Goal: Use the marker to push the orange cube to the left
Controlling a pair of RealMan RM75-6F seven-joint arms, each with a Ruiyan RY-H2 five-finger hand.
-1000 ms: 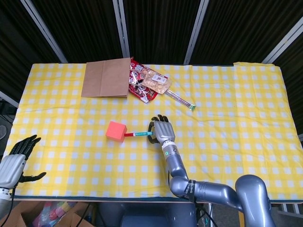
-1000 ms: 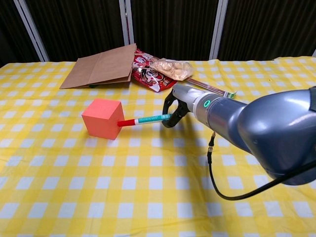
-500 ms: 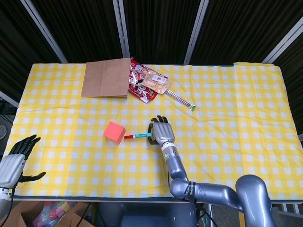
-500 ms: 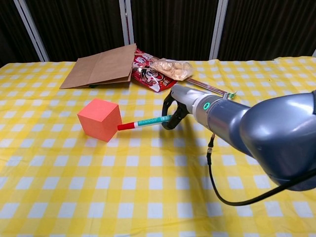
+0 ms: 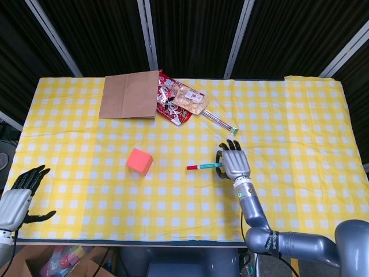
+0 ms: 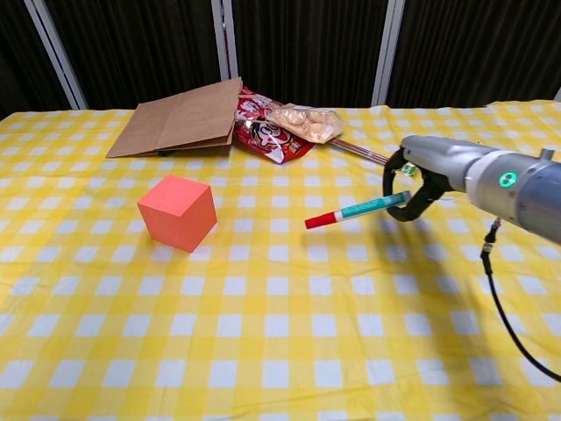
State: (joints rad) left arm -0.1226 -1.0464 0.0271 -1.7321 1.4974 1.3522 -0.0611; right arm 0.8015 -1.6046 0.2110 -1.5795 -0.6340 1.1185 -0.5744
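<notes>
We see the right hand curled around the teal barrel of the marker, gripping it near its back end so that the pen lies roughly level over the yellow checked tabletop, its red tip pointing toward the left of both views. In the chest view the same right hand shows its dark fingers wrapped around the marker, and the red tip hangs free, well apart from the orange cube. The orange cube sits on the tabletop to the left of the marker tip, touching neither the pen nor either hand, with one corner turned toward us in the chest view. The left hand appears only in the head view, at the near left corner over the edge of the cloth, holding nothing with its dark fingers spread apart. At the far side of the tabletop lie a flat brown paper bag, a red printed snack packet just beside it, and a clear bag of snacks resting partly on that packet.
</notes>
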